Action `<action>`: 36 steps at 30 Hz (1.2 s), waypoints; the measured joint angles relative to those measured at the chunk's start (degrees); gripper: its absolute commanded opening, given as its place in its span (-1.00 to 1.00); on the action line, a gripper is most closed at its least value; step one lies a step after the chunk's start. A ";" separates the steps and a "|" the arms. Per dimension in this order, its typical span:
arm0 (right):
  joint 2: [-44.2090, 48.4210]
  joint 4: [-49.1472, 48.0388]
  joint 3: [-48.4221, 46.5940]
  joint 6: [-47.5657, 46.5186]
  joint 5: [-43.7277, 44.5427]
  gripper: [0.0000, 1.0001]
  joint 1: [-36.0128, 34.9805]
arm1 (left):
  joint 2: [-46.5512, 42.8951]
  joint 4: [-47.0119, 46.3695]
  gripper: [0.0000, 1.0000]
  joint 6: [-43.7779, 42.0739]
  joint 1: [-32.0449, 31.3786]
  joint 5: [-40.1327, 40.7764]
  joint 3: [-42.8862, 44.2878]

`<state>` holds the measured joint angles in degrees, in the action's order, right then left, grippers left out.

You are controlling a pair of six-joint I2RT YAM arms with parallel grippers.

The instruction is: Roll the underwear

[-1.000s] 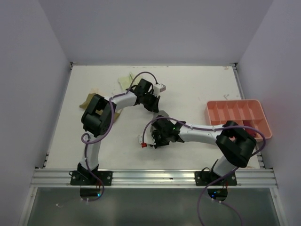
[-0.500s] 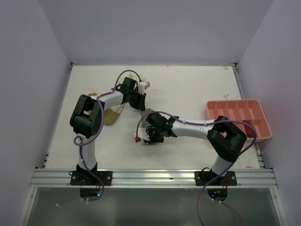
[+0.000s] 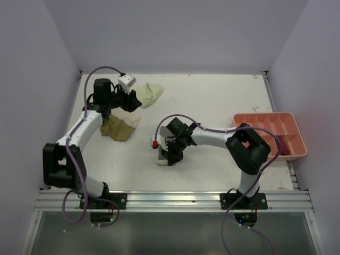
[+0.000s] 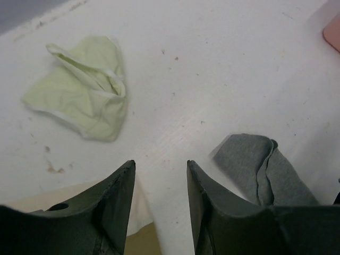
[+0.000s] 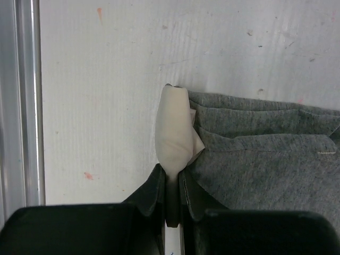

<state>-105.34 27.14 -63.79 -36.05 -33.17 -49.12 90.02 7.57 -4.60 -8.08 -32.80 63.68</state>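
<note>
My left gripper [image 3: 132, 103] hangs open and empty at the back left, well above the table. A pale yellow-green underwear [image 4: 85, 95] lies crumpled beyond it, also visible as the pale yellow-green underwear [image 3: 149, 94] in the top view. An olive-tan underwear [image 3: 117, 129] lies below the left gripper [image 4: 159, 170], with a cream edge [image 4: 139, 212] on top of it. My right gripper [image 5: 171, 178] is shut on a rolled end of cream underwear [image 5: 174, 130] at the left edge of a flat grey underwear [image 5: 260, 159]. The grey underwear [image 4: 260, 170] also shows in the left wrist view. In the top view, the right gripper [image 3: 169, 155] is at mid-table.
A salmon-pink compartment tray [image 3: 265, 115] sits at the right edge, with something dark red [image 3: 287, 150] in a near compartment. White walls close in the table on three sides. A metal rail [image 3: 170, 201] runs along the near edge.
My left arm has swung from the table's middle to the back left and its jaws have opened. The pale yellow-green piece is now uncovered. The right gripper has shifted slightly left, still shut.
</note>
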 measured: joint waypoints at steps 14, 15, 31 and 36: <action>-3.21 -5.70 1.40 7.65 -12.79 -1.00 5.86 | -38.66 9.60 0.18 -50.31 -21.81 -3.87 -37.83; -3.43 -5.92 1.40 7.67 -13.07 -1.00 5.84 | -39.41 9.38 0.18 -51.41 -23.63 -2.95 -39.01; -4.94 -6.97 1.42 7.69 -17.35 -1.00 6.67 | -26.05 -4.63 0.00 -62.20 -36.37 4.92 -42.07; -4.98 -6.91 1.42 7.32 -17.57 -1.00 6.80 | -21.03 -8.61 -0.32 -62.90 -38.12 6.51 -42.05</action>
<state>-110.32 20.23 -62.37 -28.73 -50.74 -42.33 68.99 -1.04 -67.51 -46.19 -26.28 21.63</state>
